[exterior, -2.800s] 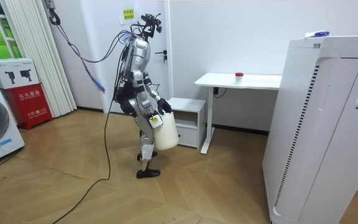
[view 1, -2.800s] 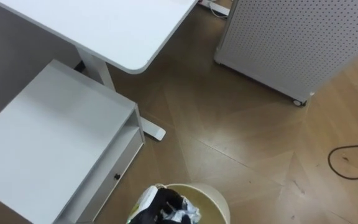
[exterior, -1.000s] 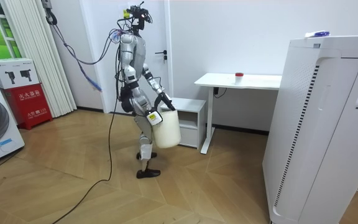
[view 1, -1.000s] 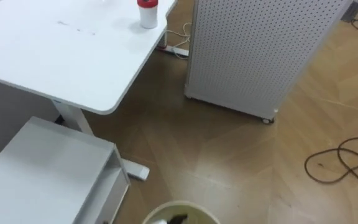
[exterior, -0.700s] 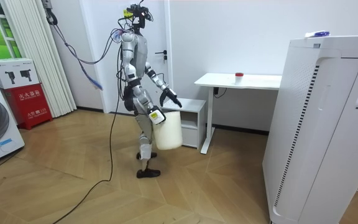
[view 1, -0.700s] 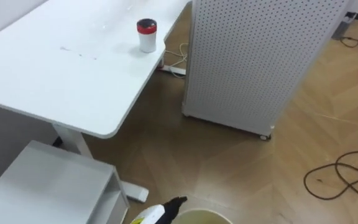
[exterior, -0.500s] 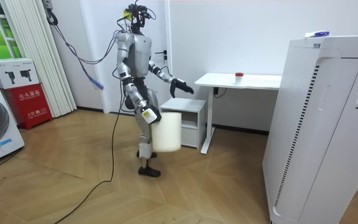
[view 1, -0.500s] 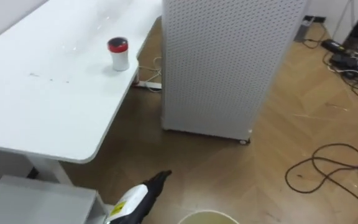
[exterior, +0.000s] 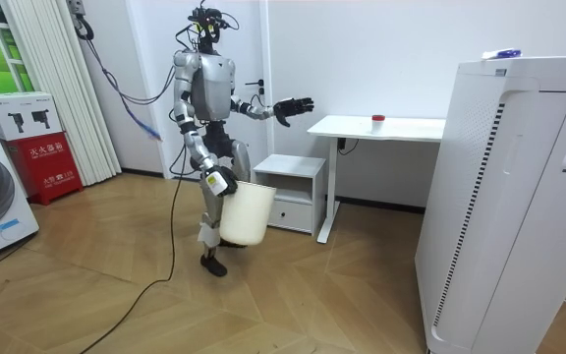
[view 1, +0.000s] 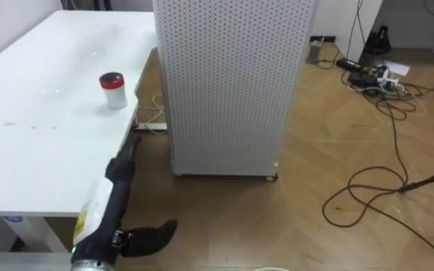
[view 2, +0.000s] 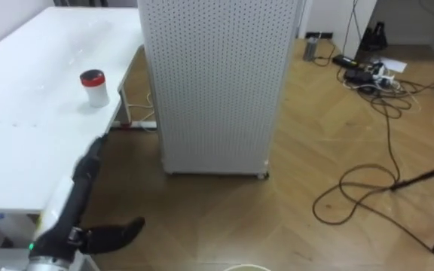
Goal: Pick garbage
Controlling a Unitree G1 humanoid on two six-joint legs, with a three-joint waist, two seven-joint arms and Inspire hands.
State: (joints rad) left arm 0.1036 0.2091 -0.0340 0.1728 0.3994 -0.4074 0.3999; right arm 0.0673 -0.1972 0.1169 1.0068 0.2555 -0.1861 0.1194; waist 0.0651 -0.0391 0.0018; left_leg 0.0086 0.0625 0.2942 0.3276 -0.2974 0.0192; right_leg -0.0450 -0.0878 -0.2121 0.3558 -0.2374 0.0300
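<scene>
— Ahead of the left hand (view 1: 105, 207), on the worktop (view 1: 29, 158), what is that?

— A small red-capped container (view 1: 113, 90), upright, near the edge. I take it for the garbage to be picked. It stands beyond the fingertips and a little to their left, untouched.

— The hand was not there a moment ago?

— No. A few seconds ago it was down at the rim of the bin (exterior: 244, 214). Now the arm is lifted and stretched toward the worktop, fingers straight, thumb spread wide, nothing in it.

— So who has the bin?

— The right hand (exterior: 215, 183) alone. It has hold of the rim, and the bin hangs low at the robot's side.

— The container looks nearer than before.

— That is the head turning, not the container, which sits where it sat on the worktop. To the right of the left hand stands the perforated cabinet (view 1: 232, 83), clear of the arm.

— What does it mean for the task?

— Two-handed carrying is over for now, I'd say, and the reach has begun. The hand must go further forward and close round the container before anything can drop into the bin.
</scene>
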